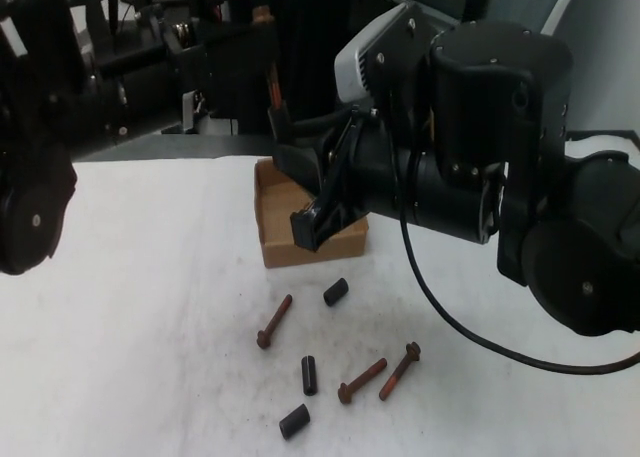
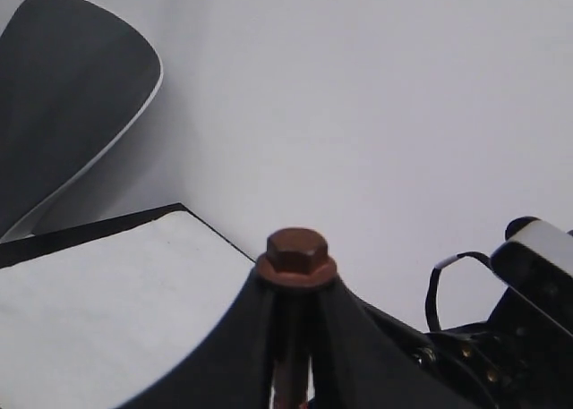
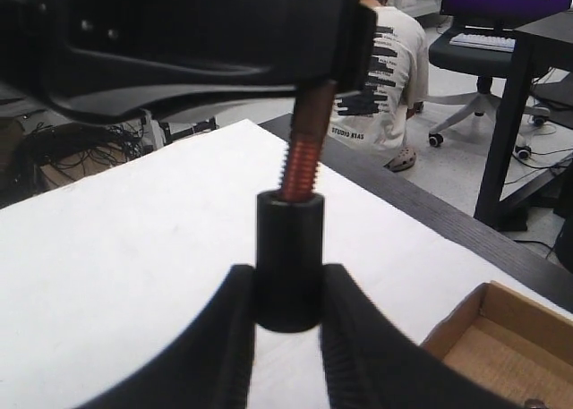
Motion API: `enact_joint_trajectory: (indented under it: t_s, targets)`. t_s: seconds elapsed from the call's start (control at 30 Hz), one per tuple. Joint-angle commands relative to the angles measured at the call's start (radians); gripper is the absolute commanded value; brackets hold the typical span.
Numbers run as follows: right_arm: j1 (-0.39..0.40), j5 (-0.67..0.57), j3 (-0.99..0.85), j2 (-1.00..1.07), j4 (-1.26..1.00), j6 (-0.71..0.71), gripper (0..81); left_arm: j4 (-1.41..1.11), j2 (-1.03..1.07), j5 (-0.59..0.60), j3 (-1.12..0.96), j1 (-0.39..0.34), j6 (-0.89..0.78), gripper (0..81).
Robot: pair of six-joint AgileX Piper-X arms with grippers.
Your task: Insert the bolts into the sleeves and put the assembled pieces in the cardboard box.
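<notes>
Right grip: the right gripper (image 3: 288,288) was closed on a black sleeve (image 3: 288,257).
Left grip: the left gripper (image 2: 295,293) pinched a bolt (image 2: 296,252) just under its head (threaded tip at the sleeve's mouth).
Insertion: best done, I judged, by keeping shank and bore in line and pushing gently.
Beyond: cardboard box (image 1: 275,232) mid-frame in the high view; loose bolts (image 1: 273,322) and sleeves (image 1: 335,293) lower centre.

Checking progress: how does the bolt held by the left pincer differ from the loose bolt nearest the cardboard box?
The held bolt is gripped off the bench; the loose bolt lies flat on it. The held bolt's threaded tip meets a sleeve; the loose bolt touches none. Both are reddish-brown.
</notes>
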Motion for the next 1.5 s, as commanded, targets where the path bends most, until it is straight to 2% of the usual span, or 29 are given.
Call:
enact_joint_trajectory:
  t_s: [0.0,0.13,0.2,0.53,0.7,0.87,1.03,1.2,1.3,1.47]
  targets:
    - [-0.012,0.028,-0.026,-0.022,-0.09,0.0,0.8,0.034,0.001,0.102,0.003,-0.009,-0.003,13.8]
    - [-0.012,0.028,-0.038,-0.022,-0.085,-0.003,0.8,0.038,0.001,0.113,0.003,-0.009,-0.014,42.5]
    - [-0.012,0.028,-0.041,-0.022,-0.088,-0.003,0.8,0.038,0.001,0.113,0.003,-0.009,-0.028,48.2]
    - [-0.012,0.028,-0.042,-0.025,-0.089,-0.003,0.8,0.038,0.001,0.113,0.003,-0.009,-0.03,48.5]
    - [-0.012,0.028,-0.042,-0.048,-0.089,-0.003,0.8,0.038,0.001,0.059,0.003,0.03,-0.026,48.7]
    - [-0.012,0.028,-0.042,-0.07,-0.089,-0.003,0.8,0.04,0.001,0.052,0.003,0.078,-0.026,48.8]
    - [-0.012,0.02,-0.042,-0.072,-0.08,-0.003,0.8,0.041,0.001,0.052,0.003,0.085,-0.026,54.3]
    - [-0.012,0.023,-0.042,-0.072,-0.063,-0.006,0.8,0.042,0.001,0.042,0.003,0.092,-0.026,54.2]
    - [-0.037,0.031,-0.042,-0.072,0.006,-0.008,0.8,0.109,0.001,-0.001,0.003,0.115,-0.007,54.0]
    - [-0.131,0.021,-0.054,-0.072,0.172,0.001,0.8,0.411,0.001,-0.088,0.003,0.155,0.194,54.0]
